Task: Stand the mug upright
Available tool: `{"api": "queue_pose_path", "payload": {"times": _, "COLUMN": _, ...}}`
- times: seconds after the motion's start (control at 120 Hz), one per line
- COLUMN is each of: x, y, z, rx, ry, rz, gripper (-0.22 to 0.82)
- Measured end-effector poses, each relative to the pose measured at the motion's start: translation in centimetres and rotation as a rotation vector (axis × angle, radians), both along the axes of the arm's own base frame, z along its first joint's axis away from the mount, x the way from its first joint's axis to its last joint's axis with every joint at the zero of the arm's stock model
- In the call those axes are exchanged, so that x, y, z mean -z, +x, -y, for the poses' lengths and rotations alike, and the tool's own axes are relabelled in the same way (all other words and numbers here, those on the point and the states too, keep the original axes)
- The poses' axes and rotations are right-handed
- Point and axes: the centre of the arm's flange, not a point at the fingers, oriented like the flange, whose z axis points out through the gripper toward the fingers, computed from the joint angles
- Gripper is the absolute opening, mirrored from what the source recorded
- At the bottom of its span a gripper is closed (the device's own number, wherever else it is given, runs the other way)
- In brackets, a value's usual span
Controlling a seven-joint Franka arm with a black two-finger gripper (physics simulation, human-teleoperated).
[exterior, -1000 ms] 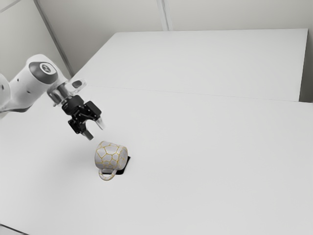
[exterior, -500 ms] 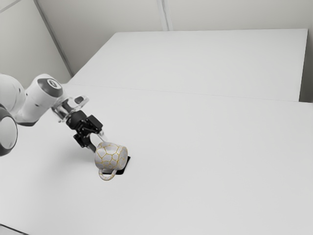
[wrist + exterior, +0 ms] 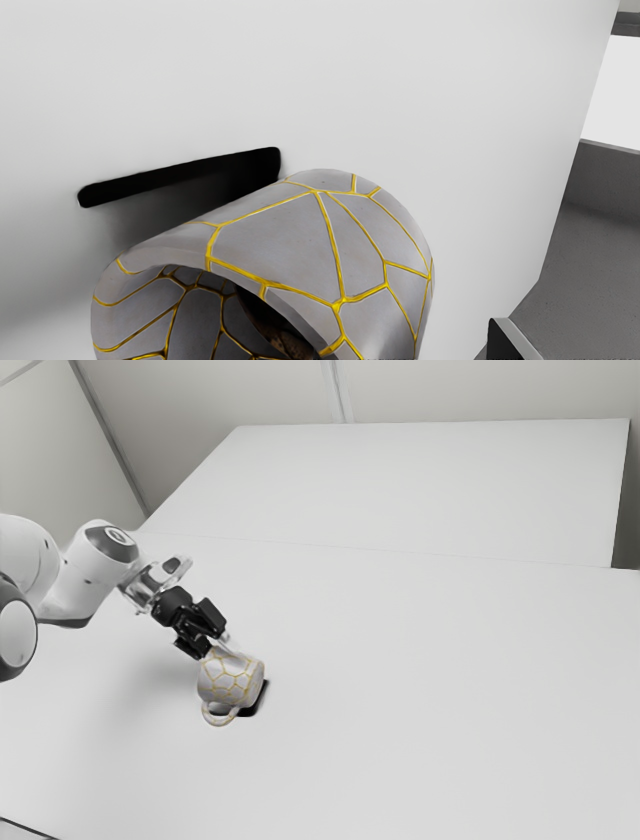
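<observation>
Most to be feared from here: a roll of the mug (image 3: pixel 228 680) over its round side, caused by a push of the gripper (image 3: pixel 217 654) away from the middle of the wall. Possible also, by my judgement, a slip out of a shallow or uneven hold at the rim, because of the curved wall and maybe a smooth surface. In case of lifting, a risk of knocking the handle (image 3: pixel 219 717) against the table (image 3: pixel 430 700), from turning too low; in case of letting go too soon, a fall back onto the side. Possible to catch the base on the edge of the black flat piece (image 3: pixel 180 182), just beside and perhaps partly under the mug. For now, lying on its side on the table, with open mouth toward the gripper, not upright. About the grasp, clenched on the wall at the mouth end. Compared with half a second ago, moved a little farther toward the exterior view's right, both gripper and mug, the mug only slightly.
</observation>
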Motion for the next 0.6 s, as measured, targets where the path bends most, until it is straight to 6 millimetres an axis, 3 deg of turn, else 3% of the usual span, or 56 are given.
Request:
{"api": "queue_pose_path", "payload": {"times": 0.092, "x": -0.1, "y": 0.3, "z": 0.9, "rx": 0.014, "ry": 0.001, "rz": 0.007, "gripper": 0.10}}
{"api": "queue_pose_path", "payload": {"times": 0.2, "x": -0.1, "y": 0.5, "z": 2.0, "rx": 0.034, "ry": 0.002, "rz": 0.009, "gripper": 0.00}}
{"api": "queue_pose_path", "payload": {"times": 0.6, "x": -1.7, "y": 1.2, "z": 4.0, "rx": 0.055, "ry": 0.006, "rz": 0.040, "gripper": -0.13}}
